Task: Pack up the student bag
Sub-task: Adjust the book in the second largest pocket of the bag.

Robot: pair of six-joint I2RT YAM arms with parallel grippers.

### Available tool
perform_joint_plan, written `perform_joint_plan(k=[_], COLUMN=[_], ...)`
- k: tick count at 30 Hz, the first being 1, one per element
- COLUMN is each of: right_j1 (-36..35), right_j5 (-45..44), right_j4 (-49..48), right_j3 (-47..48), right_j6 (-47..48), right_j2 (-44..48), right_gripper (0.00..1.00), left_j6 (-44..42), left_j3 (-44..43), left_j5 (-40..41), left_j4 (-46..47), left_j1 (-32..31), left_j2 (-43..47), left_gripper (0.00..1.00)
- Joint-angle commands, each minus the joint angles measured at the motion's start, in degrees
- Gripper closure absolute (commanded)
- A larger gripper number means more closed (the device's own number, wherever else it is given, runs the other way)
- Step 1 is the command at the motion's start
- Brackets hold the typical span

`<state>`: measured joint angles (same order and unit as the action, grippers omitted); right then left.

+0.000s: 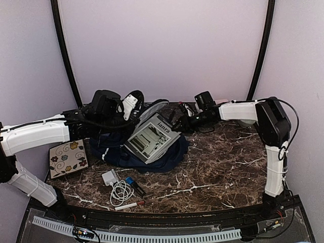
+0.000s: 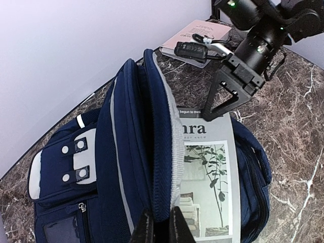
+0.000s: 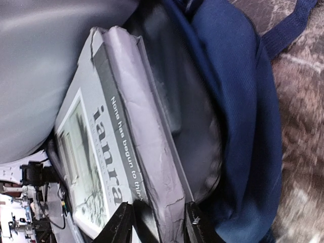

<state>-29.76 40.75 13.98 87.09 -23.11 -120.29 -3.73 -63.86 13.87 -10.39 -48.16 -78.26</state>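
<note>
The student bag lies in the middle of the table, navy with a grey-lined mouth. My left gripper is shut on the raised edge of the bag's opening and holds it up. A grey book titled "ianra" sits slanted, its lower part inside the bag. My right gripper reaches in from the right and grips the book's upper edge. In the right wrist view the book's thick spine sits between the fingers of that gripper, beside the bag's wall.
A floral square card lies left of the bag. In front are a white charger with a coiled cable, a small blue item and a marker. A pink booklet lies at the back. Marble table.
</note>
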Motion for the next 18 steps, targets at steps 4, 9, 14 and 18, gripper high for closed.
perform_joint_plan(k=[4, 9, 14, 18], right_j1=[-6.59, -9.83, -10.06, -10.01], right_j5=[1.33, -4.53, -8.97, -9.49], right_j4=[-3.59, 6.13, 11.66, 14.29], right_j3=[-12.04, -17.26, -24.55, -26.39], right_j6=[-3.35, -2.05, -3.79, -3.19], right_j2=[12.39, 18.09, 23.9, 26.42], right_gripper=[0.63, 0.59, 0.56, 0.42], left_j6=[-0.13, -0.23, -0.23, -0.23], left_j3=[-0.31, -0.35, -0.31, -0.3], left_j5=[0.88, 0.83, 0.77, 0.7], left_j4=[4.81, 4.79, 4.79, 4.83], left_j1=[0.0, 0.0, -0.02, 0.0], left_j2=[2.97, 3.18, 3.29, 3.21], left_gripper=[1.0, 1.0, 1.0, 1.0])
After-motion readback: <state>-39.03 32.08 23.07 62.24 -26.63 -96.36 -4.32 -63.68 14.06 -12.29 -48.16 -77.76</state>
